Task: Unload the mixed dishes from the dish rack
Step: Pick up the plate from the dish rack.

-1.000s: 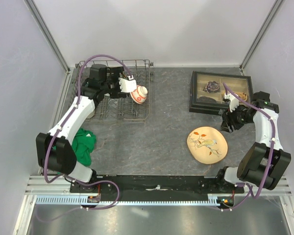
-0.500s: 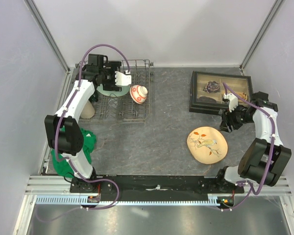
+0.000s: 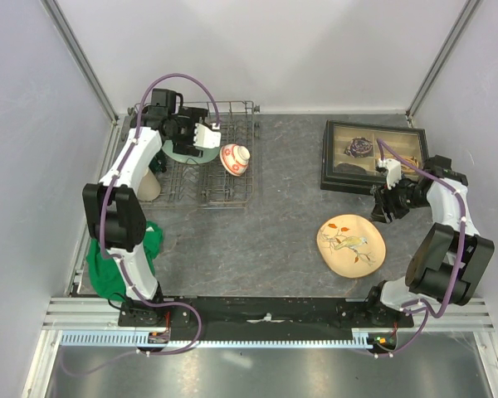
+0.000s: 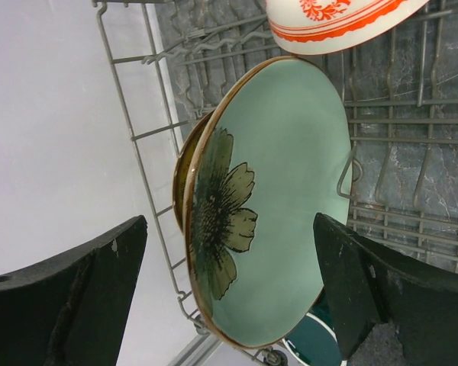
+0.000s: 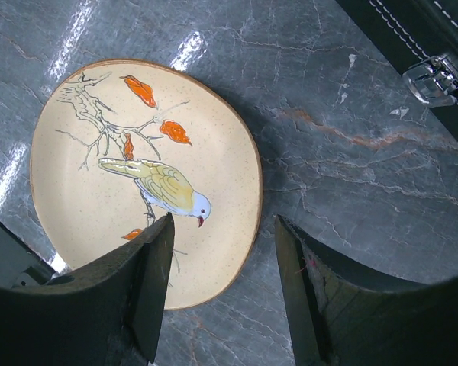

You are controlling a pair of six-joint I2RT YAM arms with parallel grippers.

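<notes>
I am leaving the small red-and-white bowl [image 3: 235, 158] and lining my left gripper [image 3: 209, 135], jaws wide apart and holding nothing, on the pale green plate [image 4: 282, 191] standing in the dish rack [image 3: 232, 196], upper left; I judge grasping is coming next.

Rack wires [image 4: 397, 120] and red-and-white bowl [image 4: 332, 19] crowd the green plate [image 4: 290, 183].

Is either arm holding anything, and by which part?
Nothing is held. The left gripper is open, facing the pale green plate in the dish rack; the right gripper is open near the cream plate.
</notes>
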